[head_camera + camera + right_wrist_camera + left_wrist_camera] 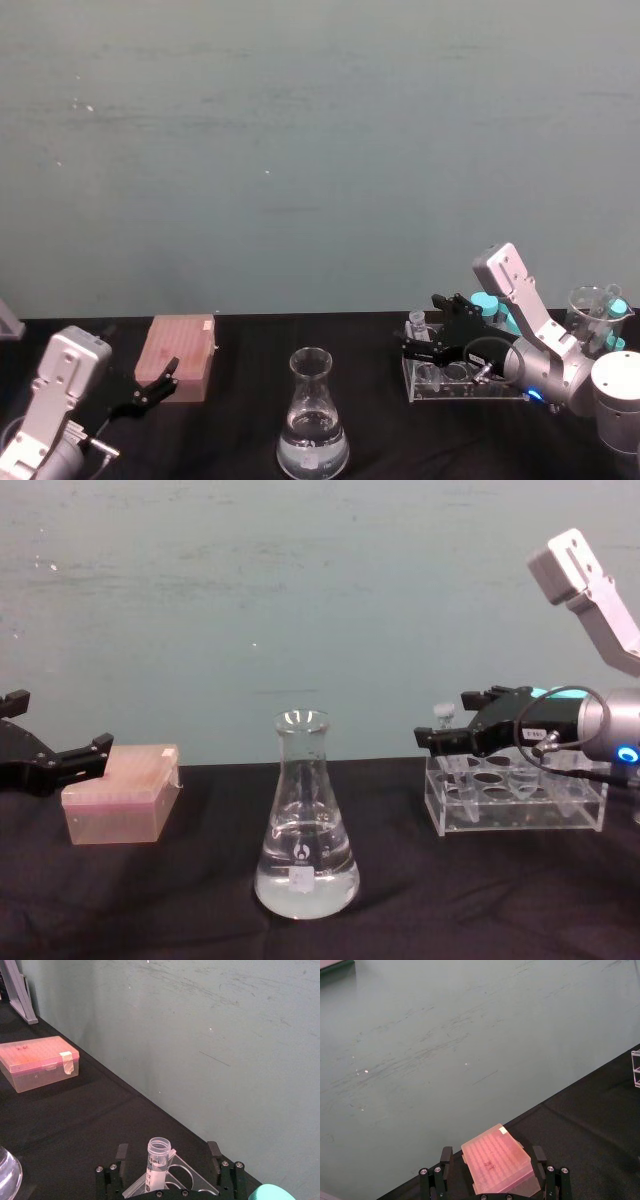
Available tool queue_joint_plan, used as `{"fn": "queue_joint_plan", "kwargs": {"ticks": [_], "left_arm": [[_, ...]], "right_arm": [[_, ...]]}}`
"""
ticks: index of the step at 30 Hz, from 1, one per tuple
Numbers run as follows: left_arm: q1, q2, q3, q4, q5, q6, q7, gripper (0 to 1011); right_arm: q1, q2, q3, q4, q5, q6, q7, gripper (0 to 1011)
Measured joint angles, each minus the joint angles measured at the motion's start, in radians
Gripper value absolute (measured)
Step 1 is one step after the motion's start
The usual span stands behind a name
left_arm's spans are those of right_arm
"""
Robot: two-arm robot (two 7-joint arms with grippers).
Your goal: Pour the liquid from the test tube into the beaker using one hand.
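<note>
The robot's right hand (422,326) hangs at the left end of a clear rack (520,800) on the black bench (240,440), its two black fingers (121,1152) spread wide apart. The test tube (158,1160) stands upright in the rack's corner hole, directly between those fingers and clear of both, its whitish rim about level with the fingertips. In the right wrist view there is a gap on each side of the tube, which sits a little nearer one finger than the other. Whether the tube holds any liquid cannot be told.

The beaker (305,820) stands upright on the bench well to the left of this hand and somewhat nearer the robot, apart from the rack. Clear liquid (305,890) fills its wide base to a low level. Teal-capped tubes (487,303) stand in the rack just behind the hand, toward its wrist side.

Far to the left, past the beaker, the left hand (162,382) is held low over the bench, fingers also apart and gripping nothing. A pink box (180,350) lies just ahead of its fingertips; whether a finger touches the box cannot be told. A pale green wall runs behind the bench.
</note>
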Motion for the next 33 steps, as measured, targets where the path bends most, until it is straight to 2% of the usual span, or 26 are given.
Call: {"fn": "queue_joint_plan", "kwargs": {"ticks": [1,10,11,13,14,16,17,23,24,28,33], "left_arm": [[0.000,0.000,0.000,0.000,0.000,0.000,0.000,1000],[0.000,0.000,0.000,0.000,0.000,0.000,0.000,1000],[0.000,0.000,0.000,0.000,0.000,0.000,0.000,1000],[0.000,0.000,0.000,0.000,0.000,0.000,0.000,1000],[0.000,0.000,0.000,0.000,0.000,0.000,0.000,1000],[0.000,0.000,0.000,0.000,0.000,0.000,0.000,1000],[0.000,0.000,0.000,0.000,0.000,0.000,0.000,1000],[0.000,0.000,0.000,0.000,0.000,0.000,0.000,1000],[0.000,0.000,0.000,0.000,0.000,0.000,0.000,1000],[0.000,0.000,0.000,0.000,0.000,0.000,0.000,1000],[0.000,0.000,0.000,0.000,0.000,0.000,0.000,1000]], "right_arm": [[0.000,0.000,0.000,0.000,0.000,0.000,0.000,995],[-0.001,0.001,-0.001,-0.001,0.000,0.001,-0.001,789],[-0.001,0.001,-0.001,-0.001,0.000,0.001,-0.001,735],[-0.001,0.001,-0.001,-0.001,0.001,0.001,-0.001,697],[-0.001,0.001,-0.001,-0.001,0.001,0.001,-0.001,635],[-0.001,0.001,-0.001,-0.001,0.001,0.001,-0.001,596],[-0.001,0.001,-0.001,-0.001,0.001,0.001,-0.001,537],[-0.001,0.001,-0.001,-0.001,0.002,0.001,-0.001,374],[-0.001,0.001,-0.001,-0.001,0.002,0.001,-0.001,313],[-0.001,0.001,-0.001,-0.001,0.002,0.001,-0.001,244],[-0.001,0.001,-0.001,-0.001,0.002,0.001,-0.001,226]]}}
